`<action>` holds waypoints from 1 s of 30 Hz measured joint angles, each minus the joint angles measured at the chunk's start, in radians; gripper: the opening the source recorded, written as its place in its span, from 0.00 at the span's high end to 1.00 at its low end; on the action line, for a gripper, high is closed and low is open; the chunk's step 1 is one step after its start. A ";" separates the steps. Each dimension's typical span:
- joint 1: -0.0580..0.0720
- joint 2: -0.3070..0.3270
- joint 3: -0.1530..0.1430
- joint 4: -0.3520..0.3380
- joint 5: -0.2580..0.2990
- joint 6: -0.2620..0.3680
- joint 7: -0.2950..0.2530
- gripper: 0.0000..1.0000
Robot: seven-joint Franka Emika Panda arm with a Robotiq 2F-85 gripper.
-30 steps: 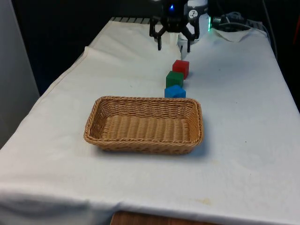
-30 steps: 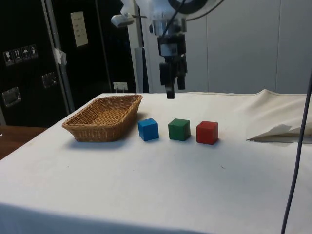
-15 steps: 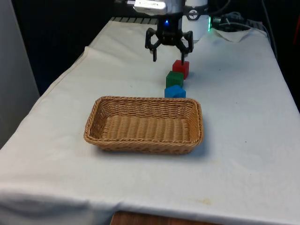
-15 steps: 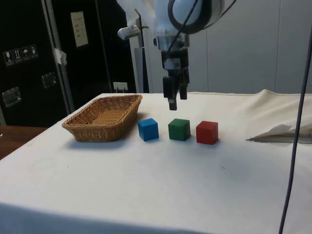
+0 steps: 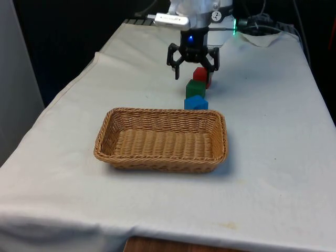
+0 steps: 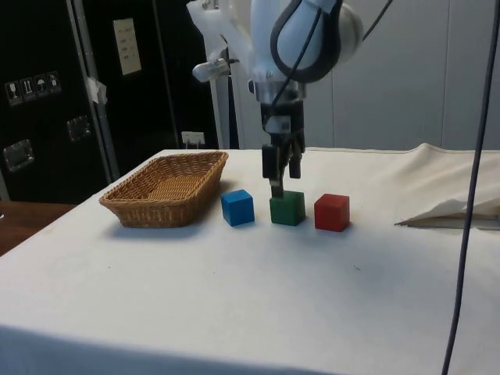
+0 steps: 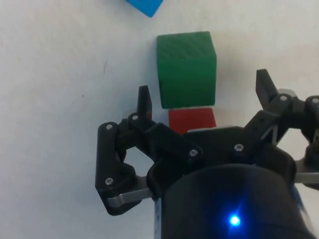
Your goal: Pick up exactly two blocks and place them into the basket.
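Gripper poised over the green block

Front view: the gripper [image 5: 193, 71] hangs with its fingers spread wide just above the green block [image 5: 195, 88], red block [image 5: 200, 73] behind it, blue block [image 5: 196, 102] just clear of the basket's [image 5: 160, 115] far rim.

Side view: fingertips sit level with the green block's [image 6: 288, 208] top, nothing gripped.

Wrist view: the green block [image 7: 186, 69] lies ahead of the fingertips rather than between them. I'd nudge forward to centre it, then drop straight down, keeping clear of both neighbours.
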 measured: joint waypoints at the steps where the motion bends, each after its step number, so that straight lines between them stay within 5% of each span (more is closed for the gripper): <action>1: 0.000 0.000 0.000 0.000 0.000 0.000 0.000 0.00; 13: 0.000 0.075 0.019 0.000 0.046 0.089 -0.018 0.00; 30: 0.000 0.077 0.018 0.000 0.046 0.092 -0.018 0.00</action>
